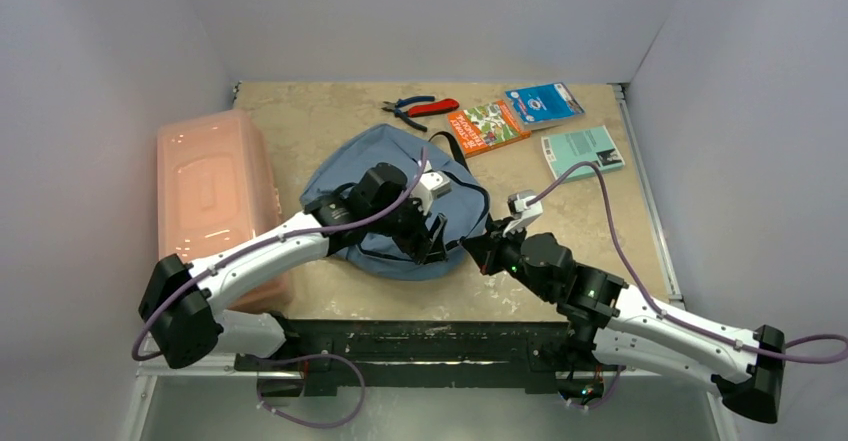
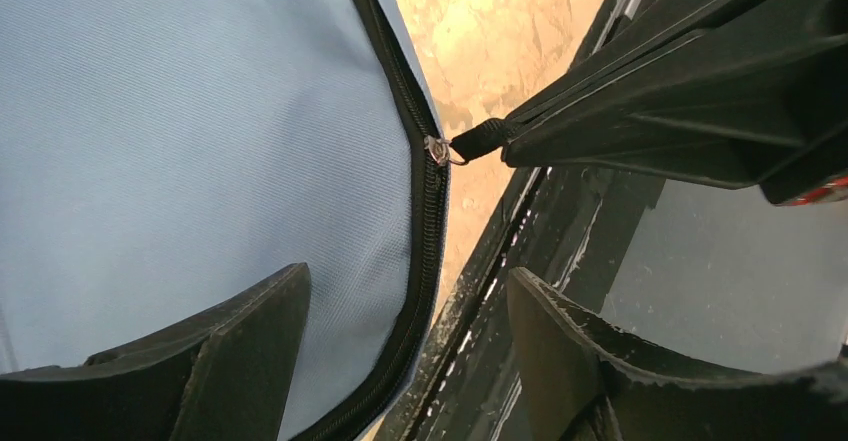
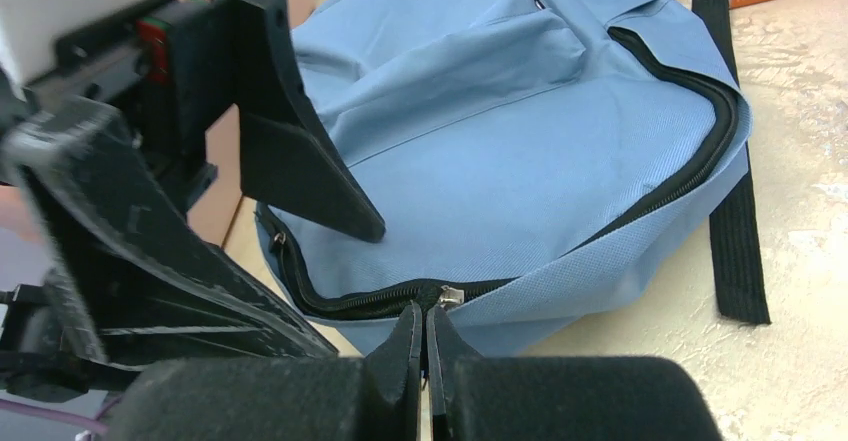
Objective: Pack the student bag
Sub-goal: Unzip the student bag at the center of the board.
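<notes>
Student bag [image 1: 400, 176] lies flat in top view. Both wrist views show zip pull [image 2: 478, 141] clamped in my right pincer [image 3: 425, 333]; my left pincer [image 2: 405, 279] gapes apart, empty.

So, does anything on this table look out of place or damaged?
Nothing looks spilled or damaged. Only the pliers stand out: a workshop tool lying beside the orange book at the far edge of the table.
</notes>
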You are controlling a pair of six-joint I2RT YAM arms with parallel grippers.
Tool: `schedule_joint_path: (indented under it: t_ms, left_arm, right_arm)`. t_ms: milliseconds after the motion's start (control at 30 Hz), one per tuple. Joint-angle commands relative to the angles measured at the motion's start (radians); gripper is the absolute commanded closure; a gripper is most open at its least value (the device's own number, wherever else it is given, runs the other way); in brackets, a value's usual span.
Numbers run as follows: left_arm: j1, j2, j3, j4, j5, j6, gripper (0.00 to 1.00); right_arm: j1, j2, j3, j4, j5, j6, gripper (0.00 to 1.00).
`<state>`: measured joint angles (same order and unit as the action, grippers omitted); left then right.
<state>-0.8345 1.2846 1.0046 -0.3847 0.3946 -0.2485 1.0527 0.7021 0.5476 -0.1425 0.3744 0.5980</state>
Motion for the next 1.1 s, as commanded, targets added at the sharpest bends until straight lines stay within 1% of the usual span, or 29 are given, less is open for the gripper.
schedule_joint_path:
  t_ms: [0, 67, 100, 200, 233, 300, 433, 500, 667, 800, 867, 900, 933, 967, 1000, 1033, 1067]
  left_arm:
    - [-0.019, 0.036, 0.052, 0.038, 0.060, 0.016, 0.31]
    - [-0.021, 0.056, 0.050, 0.055, 0.031, 0.003, 0.32]
    - [-0.022, 0.066, 0.053, 0.054, 0.012, 0.000, 0.35]
    - [-0.022, 0.085, 0.065, 0.051, -0.025, 0.001, 0.49]
    - [-0.021, 0.087, 0.070, 0.046, -0.031, 0.002, 0.51]
    - [-0.021, 0.089, 0.073, 0.046, -0.045, 0.003, 0.51]
    - [-0.022, 0.101, 0.083, 0.036, -0.100, -0.004, 0.46]
    - [-0.022, 0.110, 0.089, 0.032, -0.124, -0.018, 0.46]
    - [-0.024, 0.141, 0.093, 0.046, -0.112, -0.029, 0.51]
    - [-0.037, 0.153, 0.088, 0.062, -0.085, -0.026, 0.50]
    - [-0.038, 0.156, 0.086, 0.062, -0.097, -0.026, 0.49]
    - [-0.040, 0.159, 0.090, 0.056, -0.103, -0.025, 0.51]
    - [-0.040, 0.162, 0.097, 0.043, -0.116, -0.019, 0.56]
    - [-0.041, 0.163, 0.102, 0.030, -0.134, -0.012, 0.65]
    - [-0.042, 0.157, 0.105, 0.021, -0.162, -0.002, 0.74]
    - [-0.046, 0.139, 0.101, 0.015, -0.205, 0.005, 0.88]
    - [-0.051, 0.115, 0.090, 0.016, -0.259, 0.010, 0.98]
  right_arm:
    - [-0.003, -0.027, 0.015, 0.057, 0.003, -0.018, 1.00]
    - [-0.004, -0.026, 0.010, 0.067, -0.014, -0.019, 1.00]
    - [-0.004, -0.026, 0.009, 0.072, -0.024, -0.022, 1.00]
    - [-0.003, -0.020, 0.013, 0.071, -0.028, -0.028, 1.00]
    - [-0.003, -0.017, 0.015, 0.070, -0.027, -0.030, 1.00]
    - [-0.003, -0.018, 0.013, 0.074, -0.027, -0.032, 1.00]
    - [-0.003, -0.014, 0.013, 0.079, -0.028, -0.032, 1.00]
    - [-0.003, -0.013, 0.010, 0.079, -0.028, -0.032, 1.00]
    - [-0.003, -0.002, 0.013, 0.081, -0.033, -0.032, 1.00]
    - [-0.003, 0.000, 0.013, 0.088, -0.032, -0.038, 1.00]
    - [-0.003, 0.007, 0.020, 0.081, -0.029, -0.042, 1.00]
    - [-0.003, 0.010, 0.025, 0.077, -0.026, -0.043, 1.00]
    - [-0.003, 0.012, 0.028, 0.076, -0.024, -0.043, 1.00]
    - [-0.004, 0.013, 0.028, 0.076, -0.019, -0.042, 1.00]
    - [-0.003, 0.014, 0.031, 0.066, 0.001, -0.034, 1.00]
    - [-0.003, 0.020, 0.039, 0.043, 0.033, -0.017, 1.00]
    - [-0.003, 0.026, 0.049, 0.007, 0.069, 0.006, 1.00]
